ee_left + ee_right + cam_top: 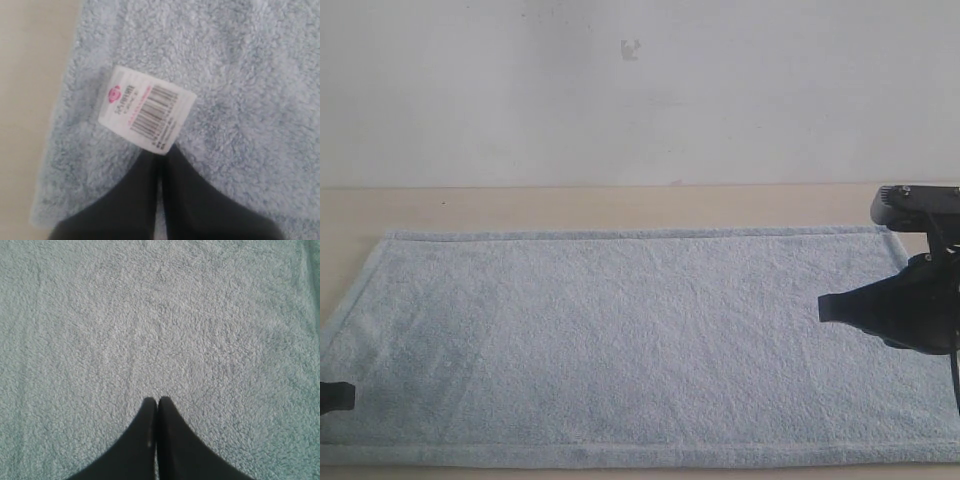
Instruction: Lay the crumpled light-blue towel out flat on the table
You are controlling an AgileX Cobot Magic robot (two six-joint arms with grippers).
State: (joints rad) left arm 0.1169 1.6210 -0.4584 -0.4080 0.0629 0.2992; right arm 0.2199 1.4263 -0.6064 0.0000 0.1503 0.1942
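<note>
**A:** How will the large pale light-blue terry-cloth towel (pixel 620 340) handle?

**B:** Soft, limp and light, I'd judge. The fluffy pile should give fingers some grip, but the cloth has no stiffness, so a push would likely bunch it. The narrow hemmed edge or a corner looks like the best place to take hold, drawing outward.

**A:** Where does it lie?

**B:** Opened out and nearly flat on the wide pale beige wood-look desk (pixel 570 205), with only faint creases across the middle. Its near hem runs close to the bottom of the exterior view.

**A:** And the hands?

**B:** The black left hand (pixel 160 159) has its fingers together, with nothing between them that I can see. Its tips are just at the small white barcoded tag (pixel 146 115) near a corner of the towel. The black right hand (pixel 157 401) also has its fingers pressed together and empty, over plain pile towards the towel's right end.

**A:** Anything in the way?

**B:** Nothing else shows on the desk, and behind it is a plain white wall (pixel 620 100). The only hindrance is the arms themselves. The right one hides part of the towel's far right end, so I cannot tell whether that part lies flat.
</note>
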